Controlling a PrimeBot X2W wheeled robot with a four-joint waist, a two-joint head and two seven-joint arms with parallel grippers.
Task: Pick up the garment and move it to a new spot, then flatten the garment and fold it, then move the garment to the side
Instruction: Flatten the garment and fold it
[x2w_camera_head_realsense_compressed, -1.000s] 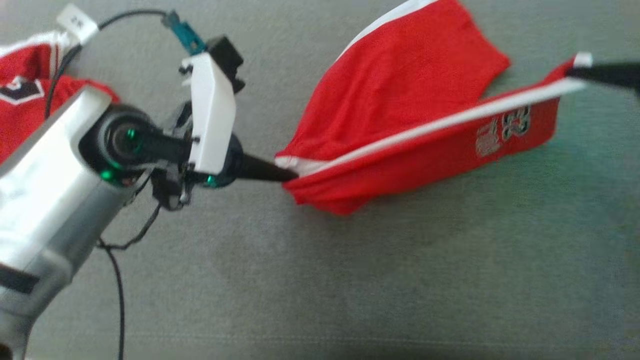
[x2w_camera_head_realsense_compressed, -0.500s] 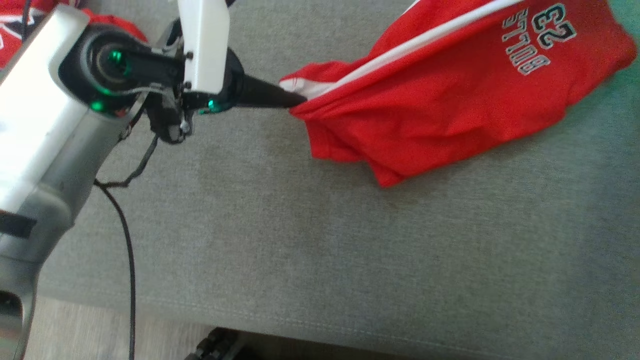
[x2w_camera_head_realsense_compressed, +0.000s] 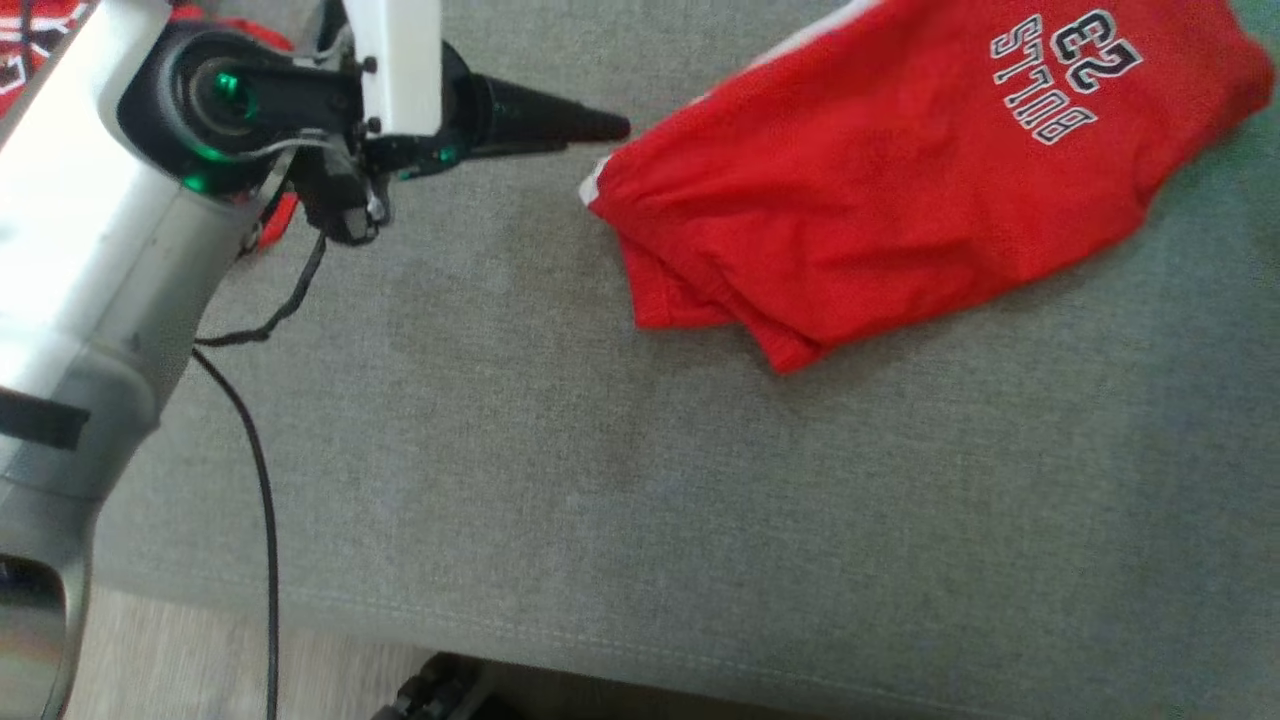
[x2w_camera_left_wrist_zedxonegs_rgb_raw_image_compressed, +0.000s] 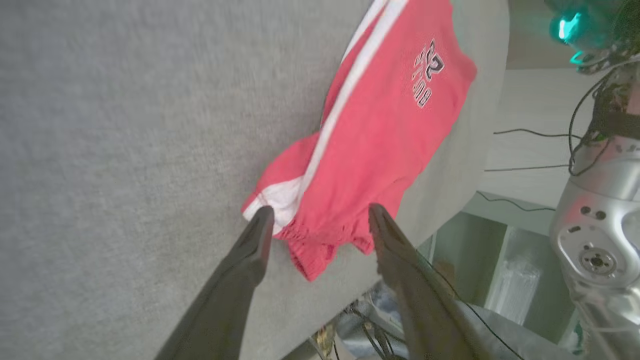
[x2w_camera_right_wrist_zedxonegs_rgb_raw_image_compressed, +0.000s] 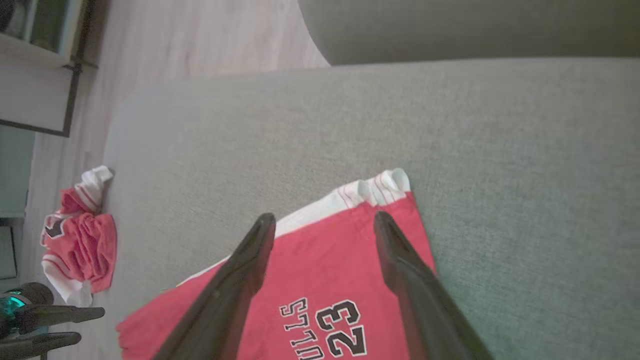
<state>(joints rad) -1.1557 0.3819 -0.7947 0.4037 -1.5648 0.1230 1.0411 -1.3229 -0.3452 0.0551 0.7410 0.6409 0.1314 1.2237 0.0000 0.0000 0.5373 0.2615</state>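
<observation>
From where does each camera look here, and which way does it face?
Head view: above, facing down at the grey cushion; left arm and left gripper upper left, red shorts upper right.
Left wrist view: along the open left gripper at the shorts' waistband end.
Right wrist view: along the open right gripper at the shorts' printed leg.
Shared: all three show the shorts.

Grey fabric couch seat (x2w_camera_head_realsense_compressed: 620, 480), pale wooden floor (x2w_camera_right_wrist_zedxonegs_rgb_raw_image_compressed: 200, 40) beyond.

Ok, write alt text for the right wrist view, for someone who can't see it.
A red garment with white trim and the number 23 lies on a grey cushion, below the open right gripper. Another red and white garment is bunched at the cushion's edge, far left.
</observation>
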